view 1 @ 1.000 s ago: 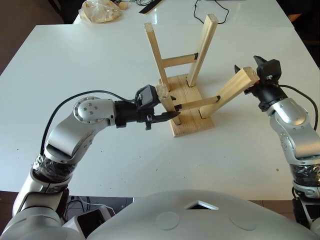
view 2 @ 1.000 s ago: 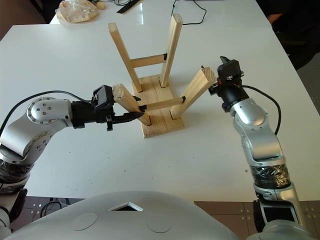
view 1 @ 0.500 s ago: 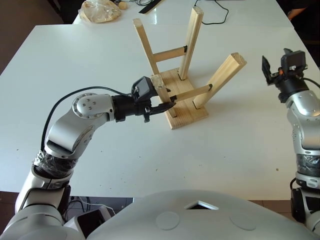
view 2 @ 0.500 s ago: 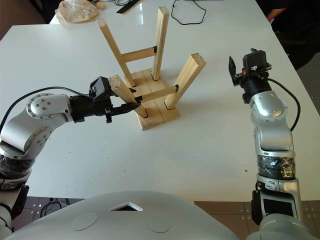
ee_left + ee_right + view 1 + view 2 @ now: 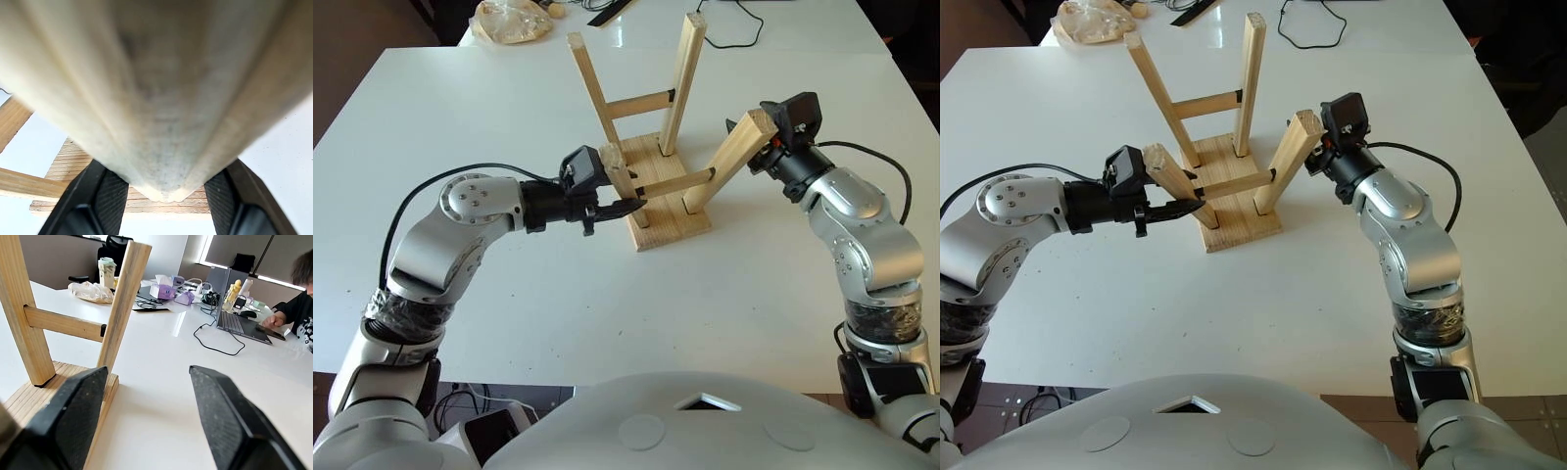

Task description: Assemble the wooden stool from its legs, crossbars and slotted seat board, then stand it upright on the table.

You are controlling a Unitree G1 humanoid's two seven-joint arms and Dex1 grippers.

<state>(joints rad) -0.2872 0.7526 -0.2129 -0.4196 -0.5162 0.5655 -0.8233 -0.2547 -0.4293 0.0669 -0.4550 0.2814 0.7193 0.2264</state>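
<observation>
While the stool stands upside down just above centre of the head view, its slotted seat board [image 5: 664, 223] lies flat on the white desk [image 5: 489, 108], all four legs pointing up.

- Rear pair: left rear leg [image 5: 592, 93] and right rear leg [image 5: 680, 69] are near upright, joined by the rear crossbar [image 5: 641, 101].
- Front pair splays outward, joined by the front crossbar [image 5: 675, 182].
- Left gripper [image 5: 625, 203] sits left of centre. Its fingers [image 5: 110, 200] pinch the front-left leg [image 5: 619, 171] from both sides, well above the board.
- Right gripper [image 5: 756, 137] sits right of centre, at the top end of the front-right leg [image 5: 729, 162]. Its fingers [image 5: 73, 411] are spread wide, with bare desk visible between them. Contact with the leg cannot be told.
- A crumpled bag [image 5: 509, 22] lies in the upper left of the frame, well apart from the stool.
</observation>
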